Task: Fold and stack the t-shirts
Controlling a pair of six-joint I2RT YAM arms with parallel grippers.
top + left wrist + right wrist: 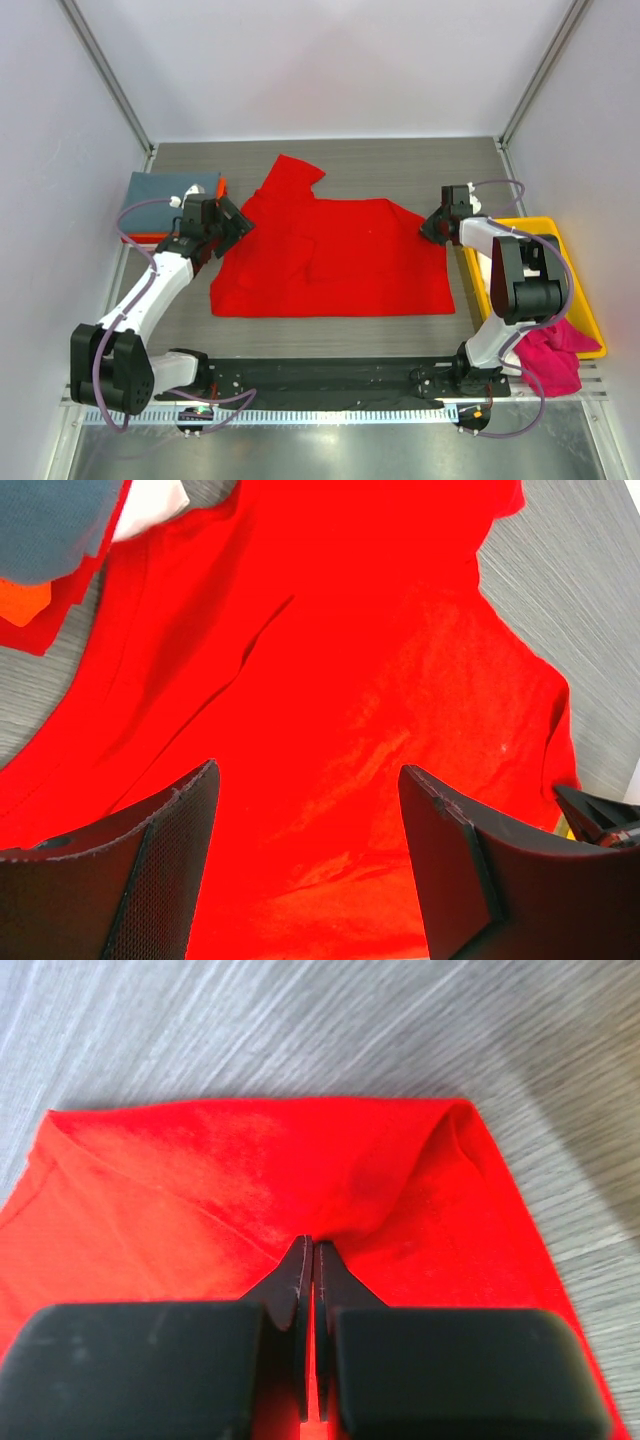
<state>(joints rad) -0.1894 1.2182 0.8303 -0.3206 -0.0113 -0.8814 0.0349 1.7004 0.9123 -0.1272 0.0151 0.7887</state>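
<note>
Right wrist view shows my right gripper (pixel 308 1258) pinching the edge of the red t-shirt (pixel 230 1170), spread mid-table (pixel 400 155). My left gripper (pixel 307 780) hangs spread over the cloth's left part. I'd pinch there too, then lift evenly.

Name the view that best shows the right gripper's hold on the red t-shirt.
Right wrist view: the right gripper is shut on a fold of the red t-shirt, seen close. The top external view shows it small at the shirt's right edge; the left wrist view, barely a dark sliver.
</note>
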